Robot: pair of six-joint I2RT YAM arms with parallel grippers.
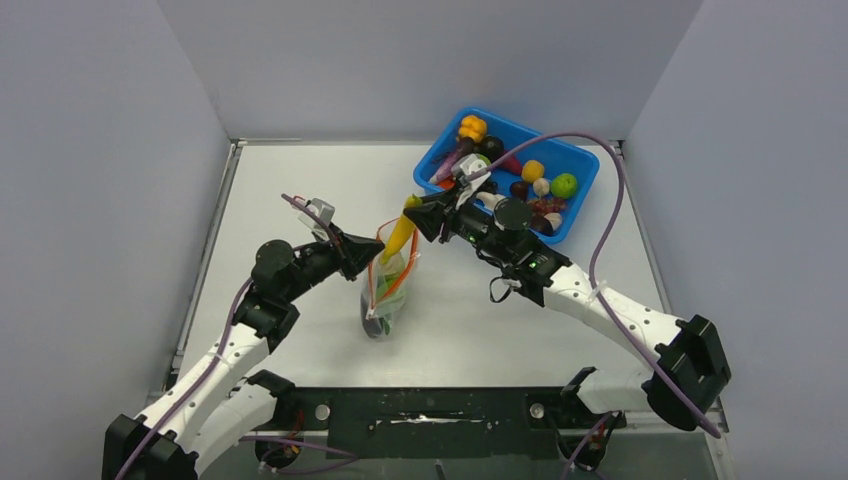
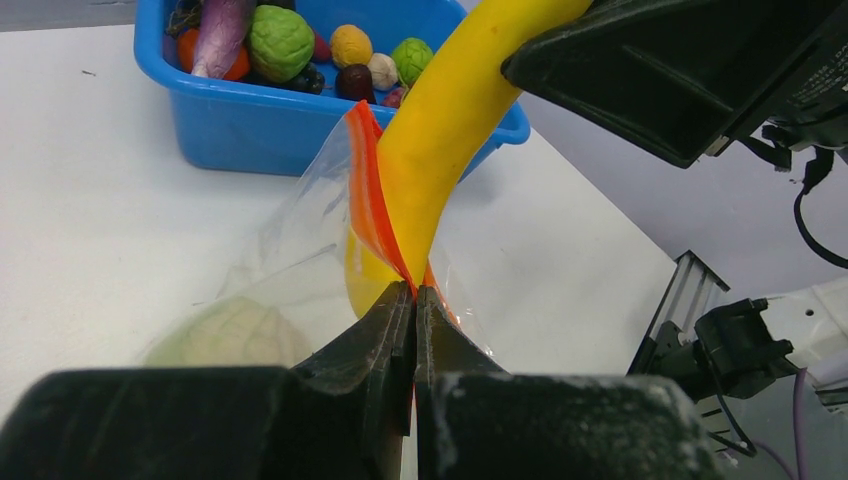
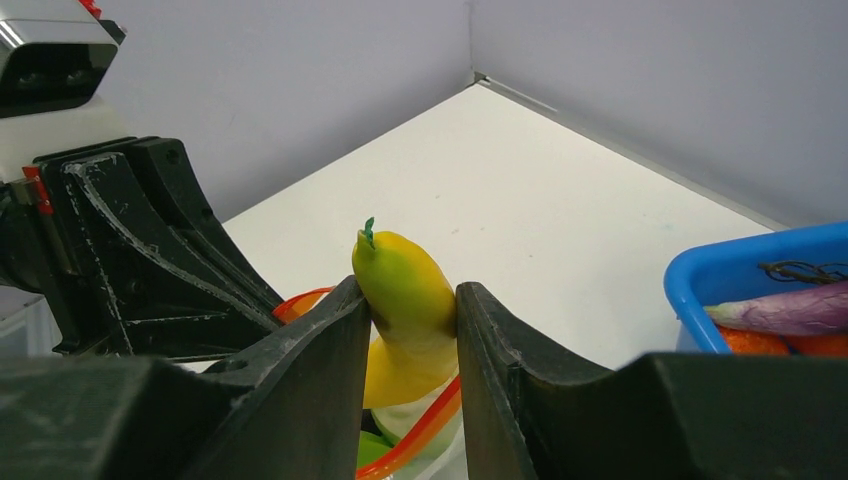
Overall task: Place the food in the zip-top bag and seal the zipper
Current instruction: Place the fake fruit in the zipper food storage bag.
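We have the banana (image 2: pixel 440 130) clamped in the right gripper (image 3: pixel 412 320), fingers part-spread around it. Its long axis is steep, and its lower end sits inside the mouth of the zip-top bag (image 1: pixel 383 300) directly below. The left gripper (image 2: pixel 414 300), pinched tight on the zipper (image 2: pixel 368 190), holds that mouth up.

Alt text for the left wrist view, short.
Left gripper pinches the red-orange zipper of the clear bag, a yellow banana poking down into its mouth just behind. A pale green fruit lies inside; a blue bin of toy food sits beyond.
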